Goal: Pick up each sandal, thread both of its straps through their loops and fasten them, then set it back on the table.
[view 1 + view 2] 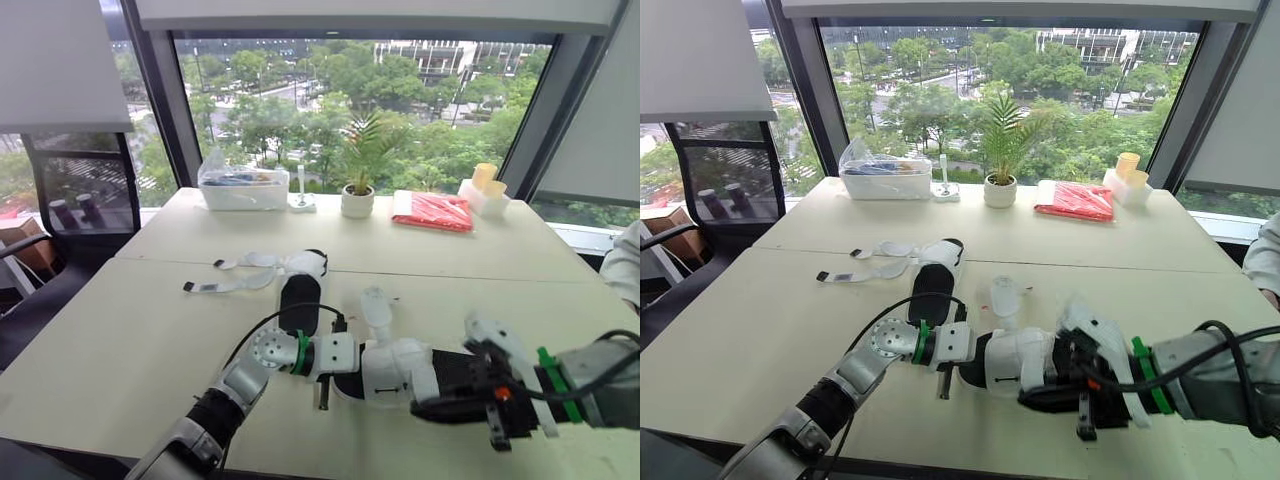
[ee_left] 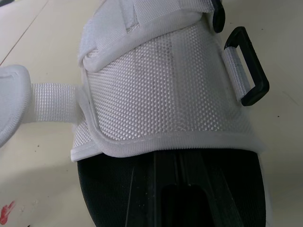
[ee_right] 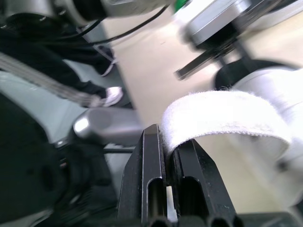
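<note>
Two sandals show in the head view. The near sandal point(image 1: 400, 372), white-strapped on a black sole, is between the two pincers just above the table point(image 1: 120, 370). The left pincer point(image 1: 332, 385) is at its toe end, and the right pincer point(image 1: 492, 398) is at its heel end. The far sandal point(image 1: 298, 295) lies flat on the table beyond the left pincer. Its loose straps point(image 1: 235, 283) are spread open, away from the right pincer. Well beyond both pincers, by the window, stand a potted plant point(image 1: 357, 195), a clear box point(image 1: 243, 186) and a red packet point(image 1: 432, 211).

From the left wrist, the near sandal is pressed close against the pincer. A white mesh band point(image 2: 161, 85) arches over the black sole point(image 2: 109, 189). A black loop point(image 2: 246, 66) hangs at one edge of the band, and a webbing strap point(image 2: 52, 101) leads off the other edge to a padded tab point(image 2: 9, 104). I cannot tell whether this pincer is open or clamped.

From the right wrist, the pincer's two black fingers point(image 3: 154, 161) are closed together. They pinch the end of a fuzzy white fastening strap point(image 3: 222, 113), which curls away from them towards the sandal's white body. The background is blurred.
</note>
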Available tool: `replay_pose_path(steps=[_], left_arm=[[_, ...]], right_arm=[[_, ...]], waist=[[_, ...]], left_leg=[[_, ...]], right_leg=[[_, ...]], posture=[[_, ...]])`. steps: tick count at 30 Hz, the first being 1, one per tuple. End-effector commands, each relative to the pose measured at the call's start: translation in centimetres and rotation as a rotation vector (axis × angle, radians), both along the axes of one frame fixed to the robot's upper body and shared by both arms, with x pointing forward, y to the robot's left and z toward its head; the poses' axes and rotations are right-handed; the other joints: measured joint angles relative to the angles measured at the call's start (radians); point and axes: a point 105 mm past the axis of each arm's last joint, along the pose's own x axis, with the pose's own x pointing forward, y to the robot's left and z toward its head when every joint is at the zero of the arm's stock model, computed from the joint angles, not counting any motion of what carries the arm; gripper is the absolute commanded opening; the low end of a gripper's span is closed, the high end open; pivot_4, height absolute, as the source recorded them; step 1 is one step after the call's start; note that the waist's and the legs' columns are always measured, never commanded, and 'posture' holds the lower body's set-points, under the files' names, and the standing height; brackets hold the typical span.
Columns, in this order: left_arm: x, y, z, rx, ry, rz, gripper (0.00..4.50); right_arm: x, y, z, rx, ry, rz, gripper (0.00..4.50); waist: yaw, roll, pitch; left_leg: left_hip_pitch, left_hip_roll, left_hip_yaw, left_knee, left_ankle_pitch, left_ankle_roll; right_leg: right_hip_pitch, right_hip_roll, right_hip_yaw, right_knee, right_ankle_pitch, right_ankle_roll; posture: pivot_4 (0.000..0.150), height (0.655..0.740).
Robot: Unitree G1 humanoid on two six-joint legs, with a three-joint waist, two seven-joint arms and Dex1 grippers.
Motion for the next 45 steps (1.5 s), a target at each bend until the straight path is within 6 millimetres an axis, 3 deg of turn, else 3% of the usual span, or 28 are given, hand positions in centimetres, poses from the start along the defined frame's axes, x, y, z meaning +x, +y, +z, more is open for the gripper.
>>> replay_pose_path(steps=[1, 6, 11, 31, 36, 42, 45], left_arm=[[-1.4, 1.7, -6.2, 0.221, 0.136, 0.017, 0.0], [-1.3, 2.0, -6.6, 0.253, 0.11, 0.001, 0.0], [-1.5, 2.3, -7.1, 0.274, 0.098, -0.015, 0.0], [-2.0, 3.1, -8.0, 0.317, 0.08, -0.032, 0.0], [-2.0, 3.4, -8.2, 0.328, 0.082, -0.034, 0.0], [-2.1, 3.4, -8.2, 0.33, 0.081, -0.035, 0.0], [-2.1, 3.4, -8.2, 0.329, 0.078, -0.031, 0.0]], right_arm=[[3.5, -0.7, 1.7, 0.022, -0.144, -0.061, 0.04], [6.4, -1.3, 1.7, 0.015, -0.177, -0.087, 0.04], [7.9, -1.8, 0.7, -0.015, -0.17, -0.067, 0.04], [9.2, -0.6, 0.8, -0.081, -0.193, 0.147, 0.04], [10.4, -0.9, -0.6, -0.112, -0.166, 0.15, 0.04], [12.9, -3.5, -3.4, -0.171, -0.103, 0.038, 0.04], [13.8, -4.8, -4.5, -0.216, -0.096, -0.011, 0.98]], waist=[[-0.002, 0.0, 0.0], [-0.003, 0.0, 0.0], [-0.002, 0.0, 0.0], [-0.006, 0.002, -0.002], [-0.008, 0.001, -0.004], [-0.007, 0.0, -0.009], [-0.006, 0.0, -0.011]], left_leg=[[0.0, 0.0, 0.001, 0.0, 0.0, 0.0], [-0.001, -0.001, 0.001, 0.0, 0.0, 0.0], [-0.001, -0.002, 0.001, 0.0, 0.0, 0.0], [-0.001, -0.002, 0.001, 0.0, 0.0, 0.0], [0.0, -0.002, 0.001, 0.0, 0.0, 0.0], [0.0, -0.002, 0.001, 0.0, 0.0, 0.0], [0.0, -0.002, 0.001, 0.0, 0.0, 0.0]], right_leg=[[0.0, -0.001, 0.0, 0.0, 0.0, 0.0], [0.001, -0.004, -0.002, 0.0, 0.0, 0.0], [0.001, -0.005, -0.002, 0.0, 0.0, 0.0], [0.001, -0.005, -0.002, 0.0, 0.0, -0.001], [0.001, -0.005, -0.002, 0.0, 0.0, -0.001], [0.001, -0.005, -0.002, 0.0, 0.0, -0.001], [0.001, -0.005, -0.002, 0.0, 0.0, -0.001]], posture=[[0.15, 0.7374], [0.15, 0.7374], [0.15, 0.7374], [0.15, 0.7374], [0.15, 0.7374], [0.15, 0.7374], [0.15, 0.7374]])
